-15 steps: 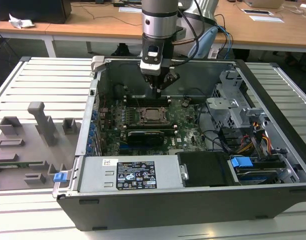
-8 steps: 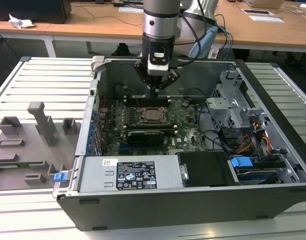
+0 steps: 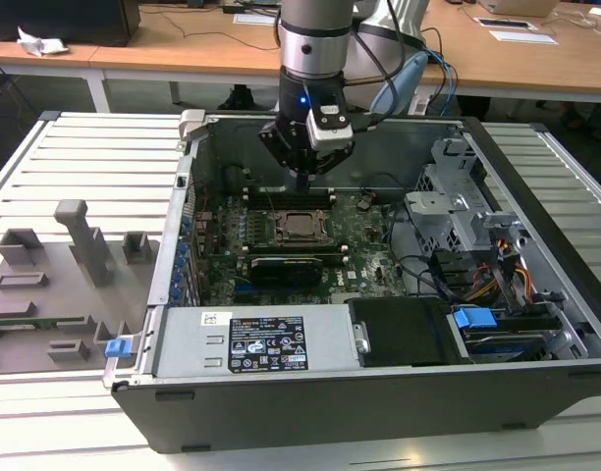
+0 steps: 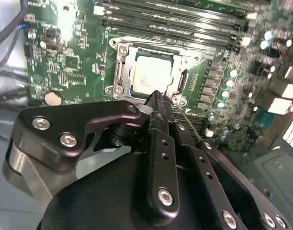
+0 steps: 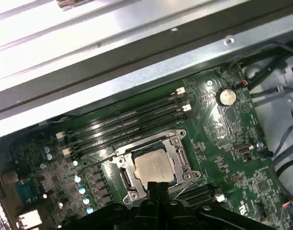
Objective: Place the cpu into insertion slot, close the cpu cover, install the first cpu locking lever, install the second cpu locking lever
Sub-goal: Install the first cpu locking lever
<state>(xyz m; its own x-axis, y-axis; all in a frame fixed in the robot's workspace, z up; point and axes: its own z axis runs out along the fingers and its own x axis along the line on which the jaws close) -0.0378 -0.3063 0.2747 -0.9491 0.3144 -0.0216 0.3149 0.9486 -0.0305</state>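
The cpu (image 4: pixel 152 74) (image 5: pixel 155 166) (image 3: pixel 300 225) lies flat in the insertion slot (image 5: pixel 127 175), its pale metal top showing. The cpu cover (image 4: pixel 120 72) (image 5: pixel 180 154), a silver frame, lies down around the chip. My gripper (image 3: pixel 302 178) hangs above the board, just beyond the socket toward the case's back wall. In both wrist views its black fingertips (image 4: pixel 156 98) (image 5: pixel 158 186) are pressed together at the socket's edge with nothing between them. A thin wire lever (image 5: pixel 185 189) runs along the socket's side.
Long memory slots (image 5: pixel 127 123) run beside the socket. A black expansion card (image 3: pixel 286 267) lies on the socket's other side. The case wall (image 5: pixel 137 72), a drive cage with cables (image 3: pixel 448 211) and the power supply (image 3: pixel 266 343) ring the board. A grey fixture tray (image 3: pixel 55 285) sits outside.
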